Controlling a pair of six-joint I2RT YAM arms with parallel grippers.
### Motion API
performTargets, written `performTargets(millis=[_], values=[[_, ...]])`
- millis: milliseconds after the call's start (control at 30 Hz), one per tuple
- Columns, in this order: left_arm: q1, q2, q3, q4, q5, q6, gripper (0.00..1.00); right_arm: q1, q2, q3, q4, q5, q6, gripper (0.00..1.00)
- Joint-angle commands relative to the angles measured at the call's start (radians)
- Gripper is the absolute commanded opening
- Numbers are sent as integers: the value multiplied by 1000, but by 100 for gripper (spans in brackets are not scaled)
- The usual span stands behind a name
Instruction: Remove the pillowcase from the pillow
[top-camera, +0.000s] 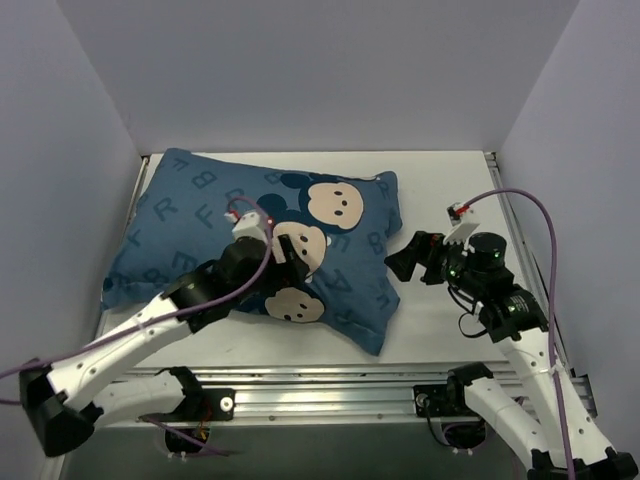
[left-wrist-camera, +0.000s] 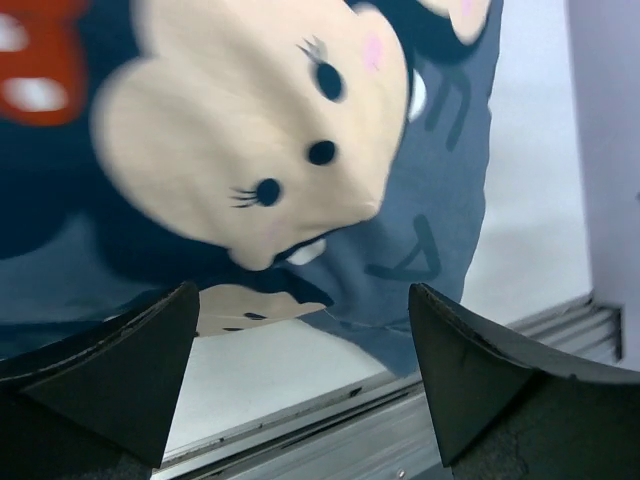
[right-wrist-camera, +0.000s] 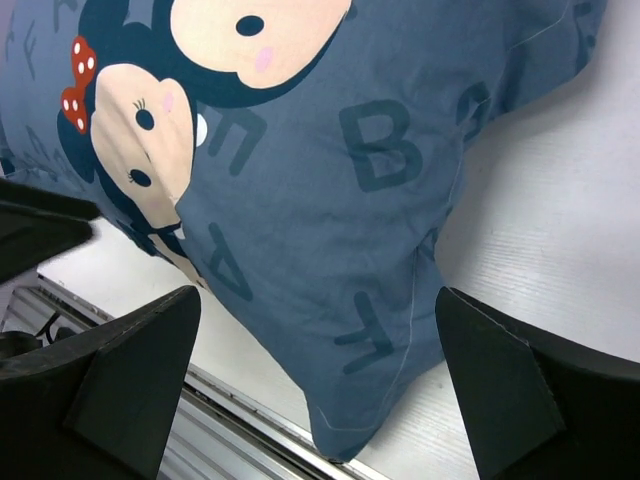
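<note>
White worktop (top-camera: 420, 320), pale walls on three sides. Pillowcase (top-camera: 190, 230) lies left of centre, pillow fully hidden inside, long axis 9-to-3 o'clock. Left jaws over its middle, spread wide, empty; nearer arm. Right jaws just off short end at 3 o'clock, aimed toward 9, wide apart, empty. Open end: cannot tell.

The left arm (top-camera: 130, 335) reaches from its base and bends over the pillowcase (top-camera: 190, 230). Its hand (top-camera: 283, 262) sits over the middle of the fabric, fingers (left-wrist-camera: 130, 370) spread wide with nothing between them. The right arm (top-camera: 520, 340) rises beside the pillowcase's right edge, elbow bent. Its hand (top-camera: 402, 258) points left, close to that edge, fingers (right-wrist-camera: 500, 390) wide apart and empty.
</note>
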Motion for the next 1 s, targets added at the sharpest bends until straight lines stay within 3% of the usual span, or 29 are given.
performTargets(millis=[0,133,300,433,533,633,767,967], values=[[33,-188,-92,-140,-181,-132,94,44,81,-21,126,20,26,100],[182,-303,-247,-152,-100,-213,94,162,185,-15,162,111,33,100],[415,-417,-409,-54,23,-193,94,314,244,-46,237,171,66,100],[591,-388,-489,95,196,-120,94,382,271,-96,334,186,95,100],[688,-276,-498,279,303,-87,94,443,302,-133,388,215,112,100],[707,-130,-456,464,391,-54,94,495,345,-159,434,254,134,100],[707,43,-341,578,462,-29,94,549,372,-187,497,289,163,100],[721,33,-322,676,511,-57,94,600,402,-189,557,308,192,100]])
